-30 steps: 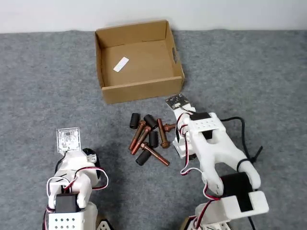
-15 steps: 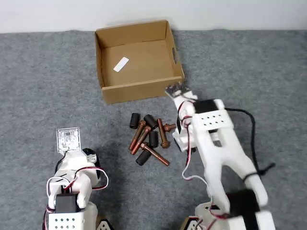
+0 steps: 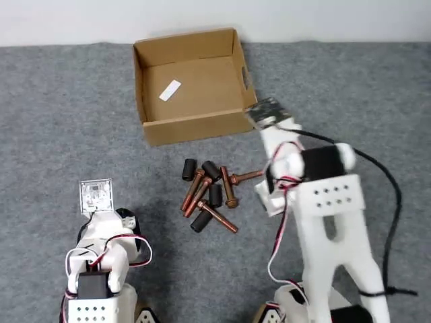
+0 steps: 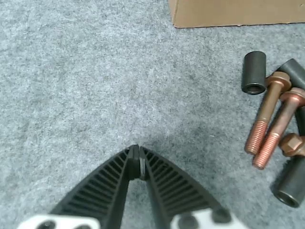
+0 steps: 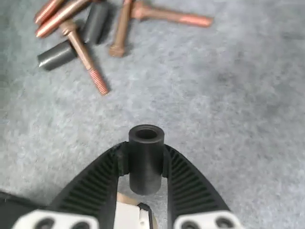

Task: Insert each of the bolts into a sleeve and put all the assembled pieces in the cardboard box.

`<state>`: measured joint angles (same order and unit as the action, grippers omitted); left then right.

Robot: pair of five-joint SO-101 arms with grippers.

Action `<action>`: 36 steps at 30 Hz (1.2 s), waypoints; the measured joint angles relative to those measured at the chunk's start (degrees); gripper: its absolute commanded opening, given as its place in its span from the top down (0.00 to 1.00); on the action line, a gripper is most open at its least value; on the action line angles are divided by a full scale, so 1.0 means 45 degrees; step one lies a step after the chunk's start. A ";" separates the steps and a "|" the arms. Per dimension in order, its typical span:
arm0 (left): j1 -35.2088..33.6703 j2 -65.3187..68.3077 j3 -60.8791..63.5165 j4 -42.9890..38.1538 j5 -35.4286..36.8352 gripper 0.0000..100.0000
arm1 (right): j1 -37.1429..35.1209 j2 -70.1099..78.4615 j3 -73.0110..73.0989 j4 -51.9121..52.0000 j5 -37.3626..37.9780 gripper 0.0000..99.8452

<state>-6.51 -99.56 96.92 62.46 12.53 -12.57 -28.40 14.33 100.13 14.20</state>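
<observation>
Zero assemblies are complete: no bolt sits in a sleeve, so the task is judged to be at an early stage.

1. Near left: the left gripper [image 4: 138,161] hangs over the bare grey counter [image 3: 60,134], its jaws closed on nothing.
2. Near right: the right gripper [image 5: 144,152] has its jaws clamped on one black sleeve [image 5: 146,164], held above the counter to the right of the pile, open bore facing away from the wrist.
3. Centre: five copper-coloured bolts [image 3: 201,194] and four loose sleeves [image 3: 215,195] lie in a touching, partly crossed pile.
4. Far centre: the cardboard box [image 3: 195,128] stands open-topped. It holds a white slip [image 3: 170,90] and no assembled piece.

Outstanding work, as judged: five insertions, then five transfers to the box.

Markings: no writing is legible on the slip, the box, the bolts or the sleeves.
</observation>
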 measured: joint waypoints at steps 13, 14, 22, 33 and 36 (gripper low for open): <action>-0.0117 0.0000 -0.0254 0.0000 -0.1114 0.99 | 0.4513 -0.0547 -0.0059 0.0059 0.0000 0.99; -0.0176 0.0000 -0.0527 0.0000 -0.1211 0.99 | 0.4611 -0.0547 -0.0059 0.0059 0.0000 0.99; 0.0254 0.1114 -0.4044 0.0059 -0.1485 0.99 | 0.5353 -0.0547 -0.0059 0.0059 0.0000 0.99; 0.2911 1.1018 -1.1331 0.3184 -0.1504 0.99 | 0.5392 -0.0547 -0.0059 0.0059 0.0000 0.99; 0.3634 1.3695 -1.3499 0.3829 -0.2442 0.99 | 0.5392 -0.0547 0.0293 0.0059 0.0000 0.99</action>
<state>9.85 -37.93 36.18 79.69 1.54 11.69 -30.86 15.65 100.40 14.20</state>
